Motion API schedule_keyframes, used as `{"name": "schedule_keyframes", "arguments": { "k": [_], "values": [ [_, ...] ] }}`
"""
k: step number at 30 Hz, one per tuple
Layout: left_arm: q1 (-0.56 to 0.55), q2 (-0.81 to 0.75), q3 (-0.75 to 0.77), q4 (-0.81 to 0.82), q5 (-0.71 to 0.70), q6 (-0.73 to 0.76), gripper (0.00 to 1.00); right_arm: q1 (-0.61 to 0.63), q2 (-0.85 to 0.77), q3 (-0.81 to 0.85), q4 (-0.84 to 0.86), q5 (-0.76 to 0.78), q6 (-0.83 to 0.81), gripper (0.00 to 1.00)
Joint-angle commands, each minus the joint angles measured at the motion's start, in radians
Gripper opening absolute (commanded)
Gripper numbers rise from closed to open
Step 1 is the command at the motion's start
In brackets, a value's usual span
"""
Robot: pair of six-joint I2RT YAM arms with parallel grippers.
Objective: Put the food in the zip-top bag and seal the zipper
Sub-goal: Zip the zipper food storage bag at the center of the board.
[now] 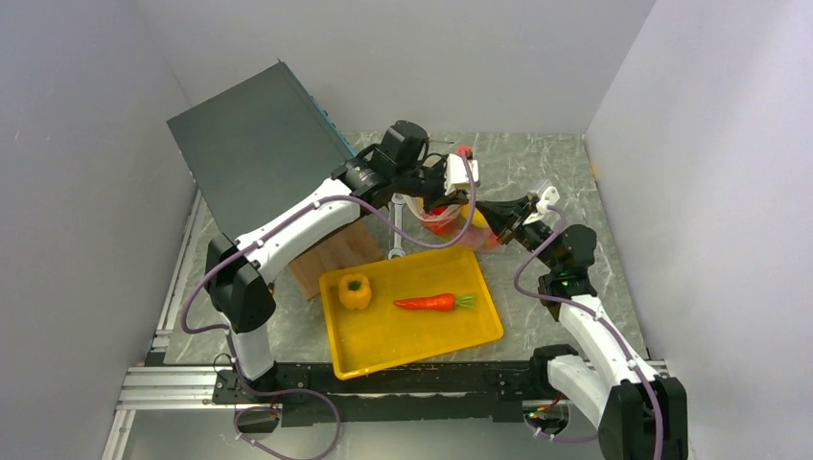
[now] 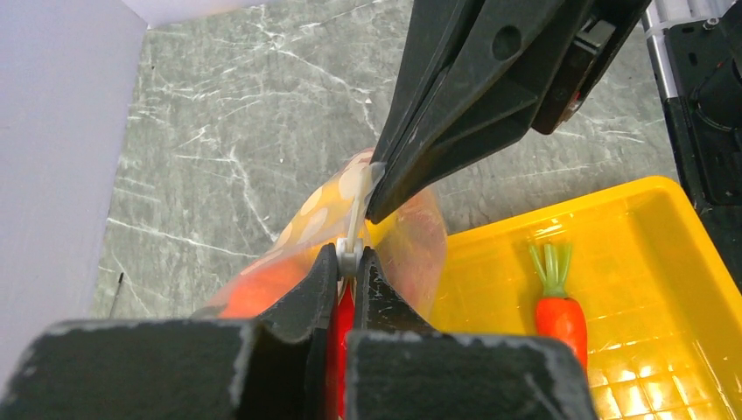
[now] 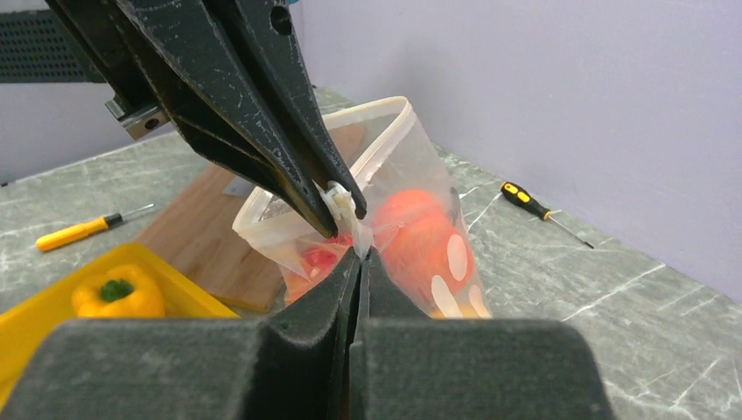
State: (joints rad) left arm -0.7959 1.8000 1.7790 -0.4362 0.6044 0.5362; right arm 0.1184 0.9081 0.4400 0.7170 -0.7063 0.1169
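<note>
Stretching between pale walls, a grey marbled table (image 1: 561, 168) carries a big dark box (image 1: 254, 144) tilted over its far left corner. A yellow tray (image 1: 412, 343) sits by the middle of the near edge, with a wooden board (image 1: 331, 257) just beyond the tray's far left corner.

Past the tray's far edge, the clear dotted bag (image 3: 395, 171) hangs lifted off the table between the two arms. The left gripper (image 2: 350, 259) is clenched, its fingers pressed together on the white zipper (image 3: 382, 144) at one end of the bag's mouth. The right gripper (image 3: 360, 255) is clamped just as tight on the same bag edge, its tips nearly touching the left ones. The rest of the mouth gapes wide.

Orange and red food (image 3: 411, 214) rests inside the bag. A yellow pepper (image 1: 355, 290) and a carrot (image 1: 431, 302) lie well apart in the tray. Two small screwdrivers lie on the table, one yellow (image 3: 83, 230) and one yellow and black (image 3: 528, 202) near a wall.
</note>
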Motion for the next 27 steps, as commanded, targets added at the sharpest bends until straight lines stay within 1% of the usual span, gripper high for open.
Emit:
{"name": "schedule_keyframes", "arguments": {
  "k": [1,5,8,10,11,13,15,18,20,22,25,27],
  "values": [
    [0.041,-0.045,0.003,-0.039,-0.044,0.035,0.0,-0.016,-0.063,0.018,0.079,0.116,0.045,0.0],
    [0.044,-0.073,-0.044,-0.038,-0.085,0.055,0.0,-0.055,-0.086,0.02,0.024,0.167,0.055,0.0],
    [0.05,-0.092,-0.053,-0.051,-0.107,0.068,0.0,-0.109,-0.09,-0.001,0.027,0.162,0.082,0.0],
    [0.056,-0.105,-0.052,-0.061,-0.115,0.077,0.0,-0.14,-0.077,0.007,-0.008,0.144,0.08,0.0],
    [0.056,-0.112,-0.053,-0.062,-0.118,0.079,0.0,-0.144,-0.072,0.023,-0.058,0.142,0.051,0.0],
    [0.057,-0.121,-0.052,-0.053,-0.113,0.073,0.0,-0.133,-0.052,0.121,-0.26,0.171,-0.036,0.0],
    [0.057,-0.117,-0.051,-0.02,-0.094,0.041,0.0,-0.131,-0.037,0.191,-0.421,0.166,-0.086,0.0],
    [0.044,-0.094,-0.031,0.042,-0.103,-0.032,0.0,-0.122,-0.014,0.258,-0.526,0.16,-0.082,0.01],
    [0.028,-0.079,-0.026,0.095,-0.144,-0.084,0.0,-0.088,0.011,0.294,-0.576,0.205,-0.035,0.13],
    [0.004,-0.067,-0.033,0.157,-0.219,-0.144,0.0,-0.058,0.046,0.333,-0.644,0.299,0.067,0.35],
    [-0.039,-0.046,-0.039,0.196,-0.355,-0.169,0.0,-0.024,0.106,0.395,-0.76,0.328,0.154,0.63],
    [-0.054,-0.029,-0.037,0.21,-0.448,-0.174,0.0,0.005,0.125,0.44,-0.847,0.411,0.243,0.92]
  ]
}}
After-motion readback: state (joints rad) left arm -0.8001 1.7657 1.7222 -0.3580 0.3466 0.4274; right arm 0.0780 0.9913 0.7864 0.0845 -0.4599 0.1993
